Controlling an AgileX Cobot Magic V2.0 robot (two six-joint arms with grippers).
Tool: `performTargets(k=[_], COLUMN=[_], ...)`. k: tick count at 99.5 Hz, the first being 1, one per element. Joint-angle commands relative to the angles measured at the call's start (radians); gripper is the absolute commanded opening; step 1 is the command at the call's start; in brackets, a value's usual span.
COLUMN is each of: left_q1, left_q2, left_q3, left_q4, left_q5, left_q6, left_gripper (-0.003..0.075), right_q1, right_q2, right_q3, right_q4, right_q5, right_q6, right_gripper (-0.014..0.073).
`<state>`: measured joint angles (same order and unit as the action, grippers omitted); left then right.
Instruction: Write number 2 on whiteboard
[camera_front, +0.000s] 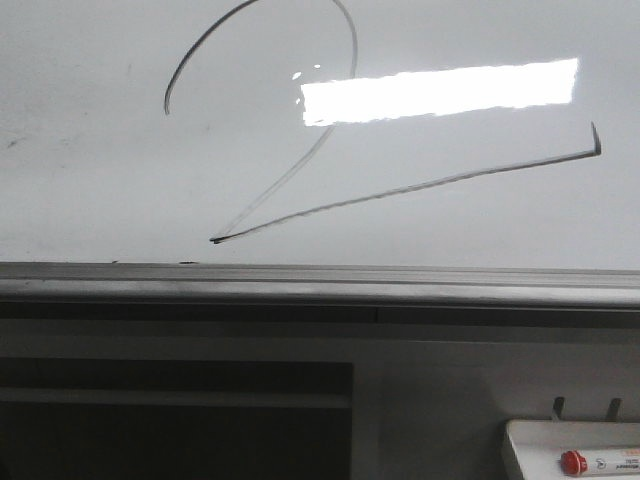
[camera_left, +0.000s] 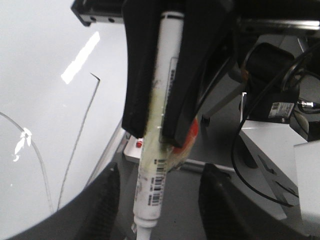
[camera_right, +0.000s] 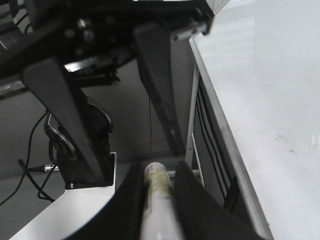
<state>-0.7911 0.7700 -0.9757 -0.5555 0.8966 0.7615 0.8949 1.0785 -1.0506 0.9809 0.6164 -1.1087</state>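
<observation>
The whiteboard fills the upper front view. On it is the number 2, thin and black, with a curved top, a sharp point at lower left and a long slanted base ending in a tick. Neither gripper shows in the front view. In the left wrist view, my right gripper is shut on a white marker with a barcode label. My left gripper is open, with its fingers wide apart on either side of the marker and not touching it. The right wrist view shows my right gripper closed on the marker.
A grey metal ledge runs along the board's bottom edge. A small white tray holding a red-capped marker sits at lower right. Cables and a black arm base lie beside the grippers. The board edge is close to the right gripper.
</observation>
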Motion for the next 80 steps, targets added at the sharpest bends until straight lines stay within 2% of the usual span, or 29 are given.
performTargets(k=[1,15,33,44,51,55,57,58,61,68,72,80], left_q1=[-0.006,-0.006,-0.006,-0.006,-0.006,-0.006,-0.006,-0.006,-0.006,-0.006,-0.006,0.003], left_q2=[0.023,0.049,0.060,0.062,0.063,0.063,0.063,0.063,0.063,0.063,0.063,0.061], left_q3=[-0.035,-0.035,-0.035,-0.035,-0.035,-0.035,-0.035,-0.035,-0.035,-0.031,-0.025,-0.012], left_q4=[-0.043,-0.043,-0.043,-0.043,-0.043,-0.043,-0.043,-0.043,-0.043,-0.043,-0.034,0.016], left_q5=[-0.042,-0.062,-0.093,-0.093,-0.093,-0.093,-0.093,-0.093,-0.093,-0.105,-0.118,-0.165], left_q6=[-0.001,-0.001,-0.001,-0.001,-0.001,-0.001,-0.003,-0.003,-0.004,-0.015,-0.037,-0.105], left_gripper=[0.0307,0.0222,-0.0022,-0.0020,-0.0020,-0.0020,-0.0020,-0.0020,-0.0020,-0.0020,-0.0020,-0.0020], right_q1=[0.017,0.021,0.021,0.021,0.021,0.021,0.021,0.021,0.021,0.017,0.007,-0.033], right_q2=[-0.014,-0.014,-0.014,-0.014,-0.014,-0.014,-0.014,-0.014,-0.017,-0.029,-0.041,-0.089], right_q3=[-0.031,-0.031,-0.031,-0.031,-0.031,-0.031,-0.031,-0.031,-0.031,-0.031,-0.031,-0.031], right_q4=[0.036,0.040,0.052,0.059,0.059,0.059,0.059,0.059,0.059,0.059,0.057,0.043], right_q5=[-0.064,-0.047,-0.024,-0.035,-0.042,-0.057,-0.073,-0.073,-0.099,-0.164,-0.197,-0.249], right_q6=[-0.020,-0.020,-0.020,-0.020,-0.020,-0.020,-0.020,-0.020,-0.020,-0.020,-0.020,-0.020], right_gripper=[-0.0060,-0.0060,-0.0060,-0.0035,0.0083,0.0206,0.0302,0.0302,0.0421,0.0609,0.0667,0.0631])
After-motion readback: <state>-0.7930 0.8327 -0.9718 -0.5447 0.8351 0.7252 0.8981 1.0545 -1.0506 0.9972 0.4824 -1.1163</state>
